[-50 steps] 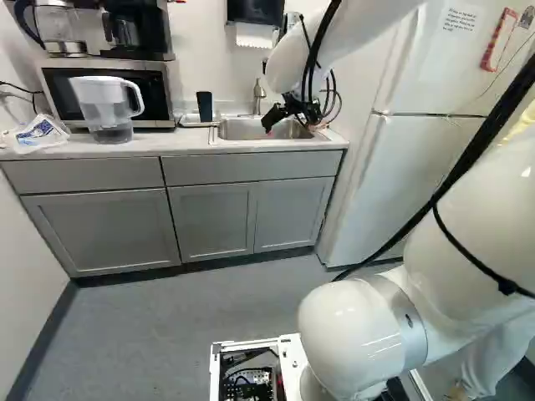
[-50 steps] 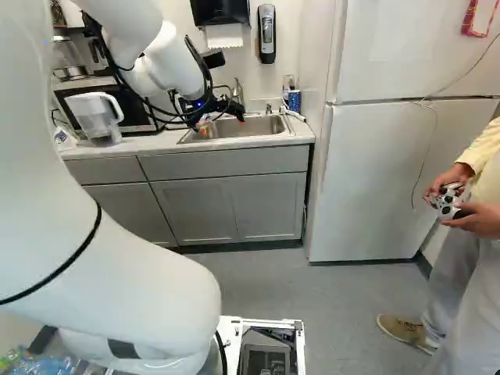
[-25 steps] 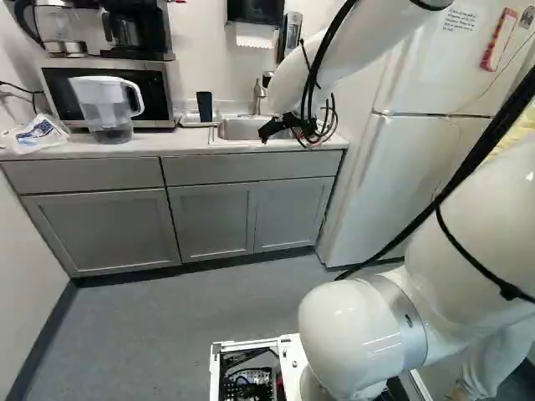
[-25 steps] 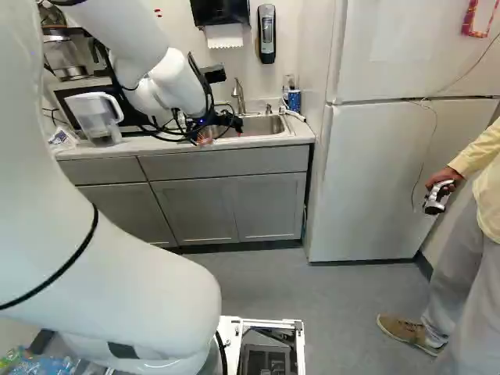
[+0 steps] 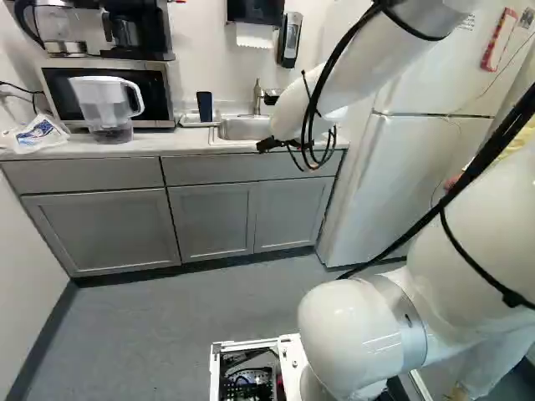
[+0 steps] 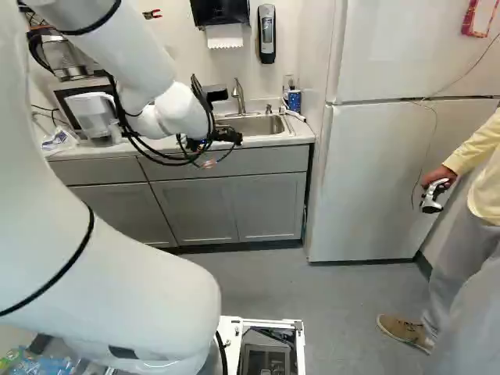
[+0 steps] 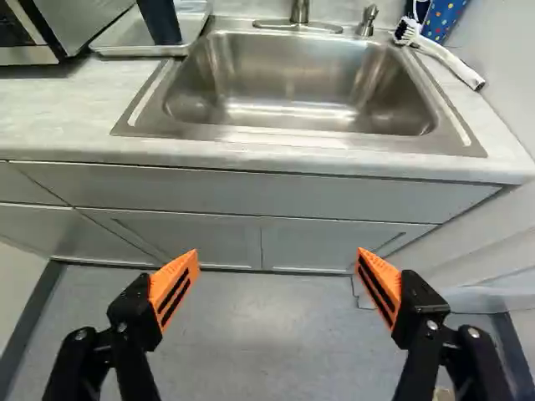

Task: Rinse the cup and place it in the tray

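Pale table supports a gray rectangular tray holding a dark blue cup; black two-finger end effector stands spread.

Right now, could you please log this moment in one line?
gripper: open, holding nothing | dark cup: upright in tray beside sink | sink: ahead of gripper, empty | rinsing: cannot tell

Pitcher before microwave; coffee maker on top; fridge beside cabinets
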You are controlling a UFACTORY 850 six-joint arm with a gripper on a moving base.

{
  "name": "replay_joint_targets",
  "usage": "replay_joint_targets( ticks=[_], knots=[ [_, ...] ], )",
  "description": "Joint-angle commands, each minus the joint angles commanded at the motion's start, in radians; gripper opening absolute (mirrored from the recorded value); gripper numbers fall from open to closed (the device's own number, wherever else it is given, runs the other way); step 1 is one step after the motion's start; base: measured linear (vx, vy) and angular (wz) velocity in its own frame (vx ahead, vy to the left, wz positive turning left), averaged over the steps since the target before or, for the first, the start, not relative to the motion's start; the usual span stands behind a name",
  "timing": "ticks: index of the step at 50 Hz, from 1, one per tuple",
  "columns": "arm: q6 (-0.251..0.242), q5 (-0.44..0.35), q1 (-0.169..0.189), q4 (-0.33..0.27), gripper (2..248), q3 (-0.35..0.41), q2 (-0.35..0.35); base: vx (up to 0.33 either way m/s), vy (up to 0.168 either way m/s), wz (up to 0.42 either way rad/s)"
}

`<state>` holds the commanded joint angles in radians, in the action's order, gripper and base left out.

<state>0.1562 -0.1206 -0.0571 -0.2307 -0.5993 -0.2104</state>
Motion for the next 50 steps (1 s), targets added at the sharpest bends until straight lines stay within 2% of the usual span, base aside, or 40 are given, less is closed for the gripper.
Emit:
replay_joint_targets(
  ticks=[25,50],
  knots=[
    [-0.060,-0.288,0.022,0.088,247,0.196,-0.026,0.000,0.000,0.000],
    [-0.105,-0.507,0.039,0.156,247,0.346,-0.046,0.000,0.000,0.000]
  ],
)
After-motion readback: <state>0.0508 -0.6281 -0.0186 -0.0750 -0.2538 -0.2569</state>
